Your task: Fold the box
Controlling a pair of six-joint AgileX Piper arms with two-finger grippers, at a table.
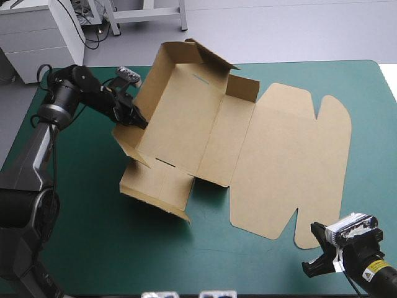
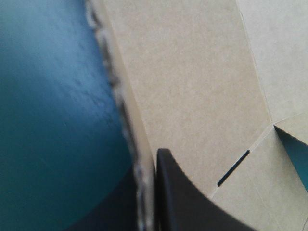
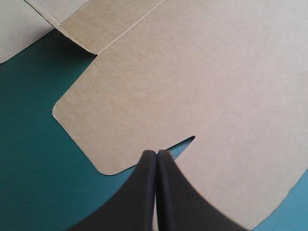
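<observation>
The brown box lies mid-table. Its lid panel lies flat toward the right, and the left and far walls stand raised. My left gripper is shut on the box's raised left wall. In the left wrist view the wall's edge runs between the fingers, with one black finger on the inner side. My right gripper hovers near the table's front right corner. It is shut and holds nothing, its tip over a notch in the lid's near edge.
The teal-green cover runs from the box's front left corner to the table's near edge. A front flap of the box slopes down onto the cover. The table's right edge is close beside the right arm.
</observation>
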